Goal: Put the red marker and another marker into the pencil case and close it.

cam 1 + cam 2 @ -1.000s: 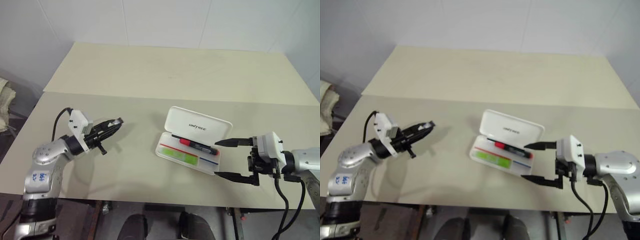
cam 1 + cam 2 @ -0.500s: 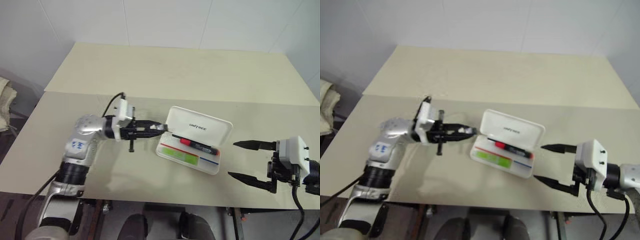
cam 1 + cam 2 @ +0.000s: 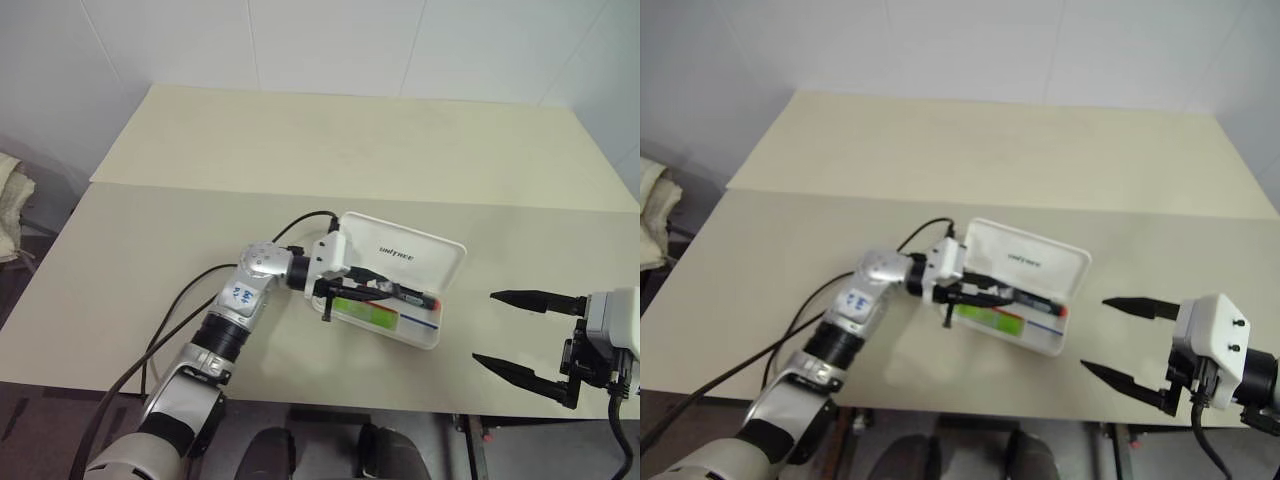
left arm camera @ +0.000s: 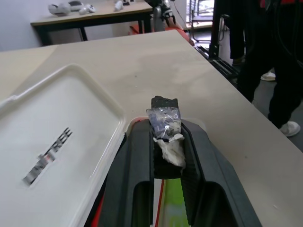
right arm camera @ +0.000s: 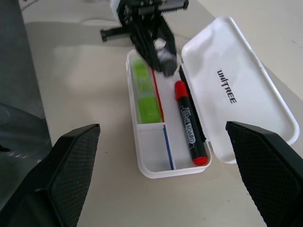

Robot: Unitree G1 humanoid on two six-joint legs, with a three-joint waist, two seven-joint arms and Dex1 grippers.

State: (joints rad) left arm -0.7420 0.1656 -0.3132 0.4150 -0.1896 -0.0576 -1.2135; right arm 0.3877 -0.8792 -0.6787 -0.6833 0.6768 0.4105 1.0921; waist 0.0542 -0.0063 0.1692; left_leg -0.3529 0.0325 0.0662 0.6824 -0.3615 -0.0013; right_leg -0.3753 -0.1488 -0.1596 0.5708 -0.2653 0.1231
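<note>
Red marker (image 5: 190,126) lies lengthwise along pencil case (image 5: 246,90)

- A pale table (image 3: 330,160) fills most of the frame.
- A white pencil case (image 3: 395,280) lies open just right of centre, its lid (image 3: 405,252) propped up toward twelve o'clock.
- Inside lie a red marker (image 3: 412,295) and a flat green piece (image 3: 368,310).
- The left gripper (image 3: 372,290) reaches in from nine o'clock, fingers nearly together over the tray.
- The right gripper (image 3: 520,335) hangs at four o'clock, fingers spread wide, well apart from the case.
</note>
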